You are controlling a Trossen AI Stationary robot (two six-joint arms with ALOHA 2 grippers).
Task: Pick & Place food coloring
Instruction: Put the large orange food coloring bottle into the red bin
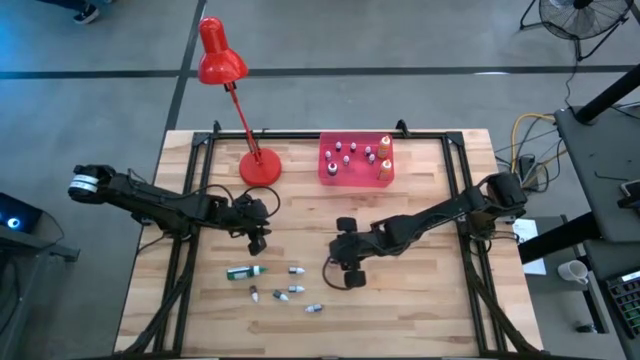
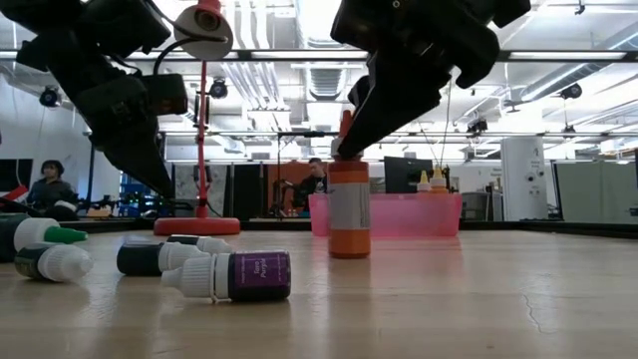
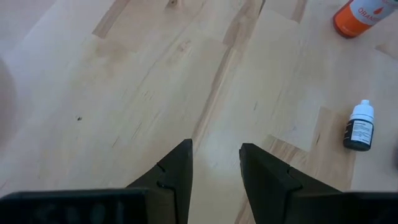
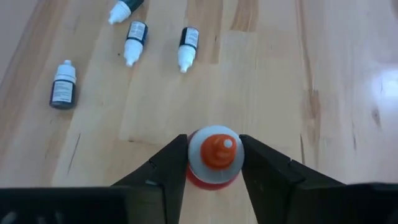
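purple-label bottle (image 2: 244, 276) foremost, right hand (image 4: 213, 163) hiding orange bottle (image 2: 349, 209) cap

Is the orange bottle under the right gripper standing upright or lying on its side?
Upright. The orange bottle stands on its base on the table, cap pointing up between the fingers of the right gripper.

Setting: robotics laboratory in a large open-plan industrial room.
Work surface: wooden table (image 1: 400, 300) of butcher-block planks, edged by a dark metal frame (image 1: 455, 150).
Equipment: two dark robot arms mounted at the table's sides; cables (image 1: 530, 135) trail off one edge.
Floor: grey concrete (image 1: 120, 100) marked with dark lines.
Ceiling: exposed ducts and pipes (image 2: 249, 85), with strip lighting.
Background: rows of monitors (image 2: 404, 175) and desks; a seated person (image 2: 48, 189) at a workstation.
Peripheral items: standing fan (image 1: 580, 18); red desk lamp (image 1: 235, 100) on the table.
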